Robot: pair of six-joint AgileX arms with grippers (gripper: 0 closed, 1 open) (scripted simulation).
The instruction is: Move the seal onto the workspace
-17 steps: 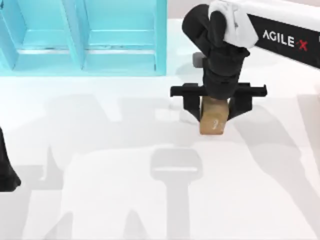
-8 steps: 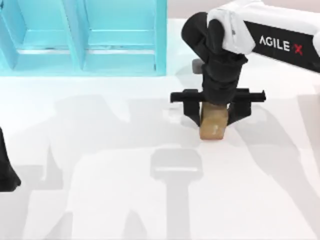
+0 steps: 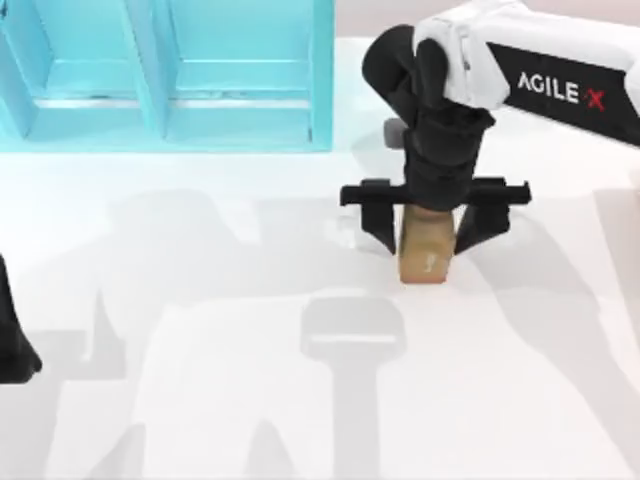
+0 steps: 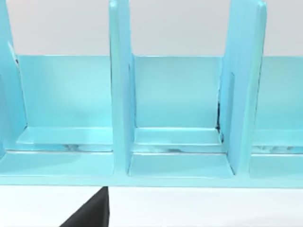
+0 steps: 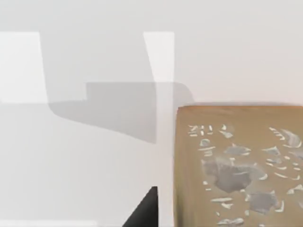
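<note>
Since the earlier frame, the right gripper has spread its fingers apart, so they no longer press the seal. This seal stands between them on the white table, right of the turquoise shelf. Left arm is parked at the left edge.
</note>
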